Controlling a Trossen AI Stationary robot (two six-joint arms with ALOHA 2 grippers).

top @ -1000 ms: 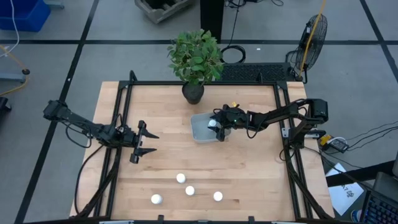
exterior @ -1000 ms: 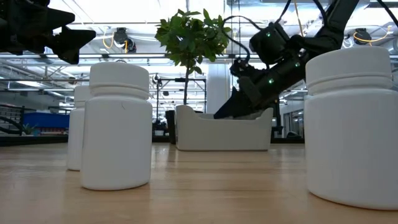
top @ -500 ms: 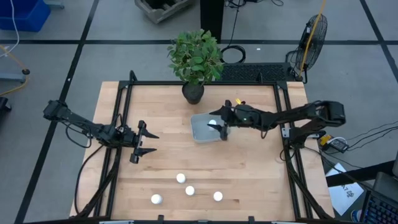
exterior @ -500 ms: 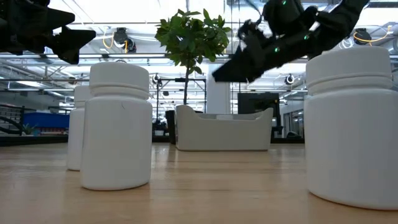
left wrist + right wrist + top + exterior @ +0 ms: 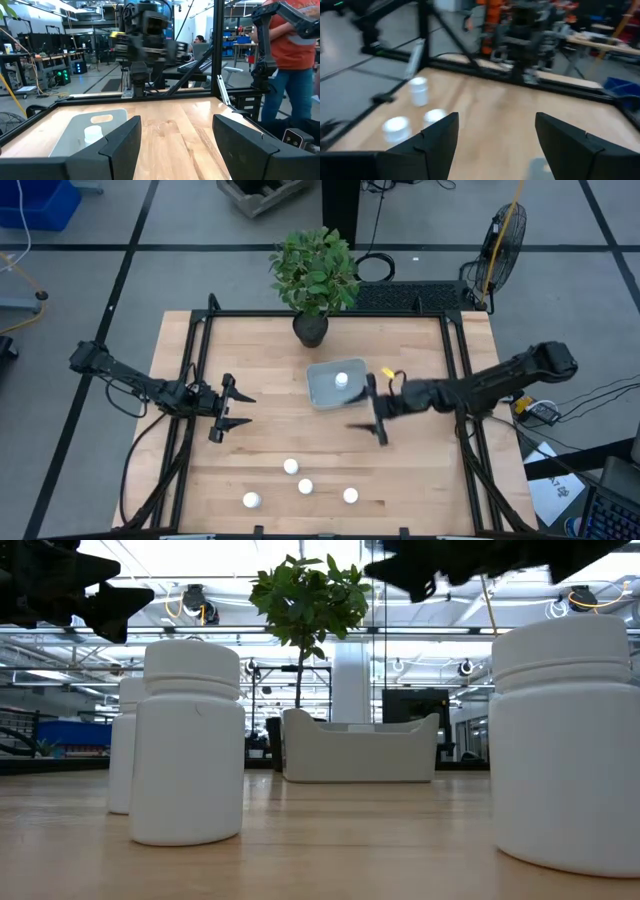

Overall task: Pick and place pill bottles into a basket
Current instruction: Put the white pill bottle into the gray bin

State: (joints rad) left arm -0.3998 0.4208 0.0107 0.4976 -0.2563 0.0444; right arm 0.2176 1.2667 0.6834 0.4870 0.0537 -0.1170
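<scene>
The pale grey-blue basket [image 5: 322,390] sits at the table's middle. One white pill bottle [image 5: 342,380] stands inside it and also shows in the left wrist view [image 5: 93,133]. Several more bottles stand near the table's near edge [image 5: 291,466], [image 5: 305,486], [image 5: 251,500], [image 5: 350,495]. My right gripper [image 5: 367,408] is open and empty, raised just right of and nearer than the basket. In its wrist view [image 5: 495,145] it looks toward the standing bottles [image 5: 418,91]. My left gripper [image 5: 234,410] waits open and empty at the table's left.
A dark pot with a leafy plant [image 5: 311,330] stands behind the basket at the far edge. A black frame [image 5: 330,314] runs round the table. A person [image 5: 295,60] stands beyond the table's near side. Bare wood lies between the basket and the near bottles.
My right gripper has let go of a bottle inside the basket, risen out of the basket and drawn back toward the table's right and near side. The bottle stays standing in the basket. My left arm has kept still.
</scene>
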